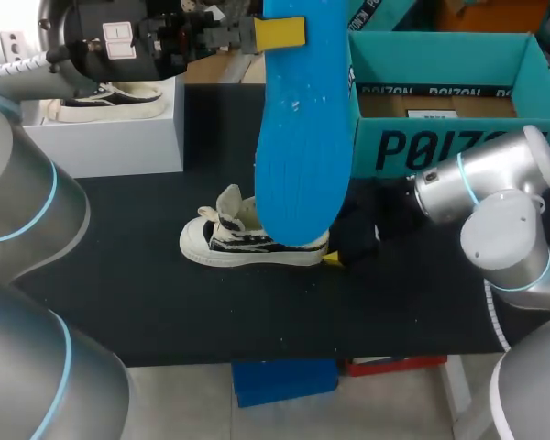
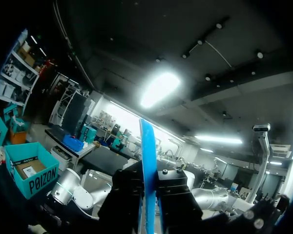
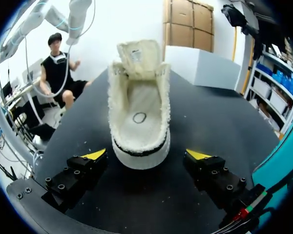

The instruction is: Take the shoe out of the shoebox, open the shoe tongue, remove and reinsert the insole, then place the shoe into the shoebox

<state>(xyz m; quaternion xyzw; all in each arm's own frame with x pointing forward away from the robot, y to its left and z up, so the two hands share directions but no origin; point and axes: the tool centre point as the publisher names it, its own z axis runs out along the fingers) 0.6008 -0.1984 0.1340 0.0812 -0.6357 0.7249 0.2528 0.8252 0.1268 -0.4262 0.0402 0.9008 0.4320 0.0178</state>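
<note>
A blue insole [image 1: 298, 137] hangs high above the table, gripped at its upper end by my left gripper [image 1: 277, 33]. In the left wrist view the insole [image 2: 147, 161] stands edge-on between the fingers of that gripper [image 2: 149, 195], which is shut on it. The cream and black shoe [image 1: 252, 240] stands upright on the black table [image 1: 147, 293], toe to the left, tongue pulled up. My right gripper [image 1: 335, 257] sits low behind its heel. In the right wrist view this gripper [image 3: 146, 155] is open, and the heel of the shoe [image 3: 139, 112] lies between the yellow fingertips [image 3: 95, 155] without touching them.
The teal shoebox [image 1: 440, 101] stands open at the back right, also seen as a teal box [image 2: 31, 168] in the left wrist view. A white box [image 1: 101, 128] at the back left carries another shoe [image 1: 110, 99].
</note>
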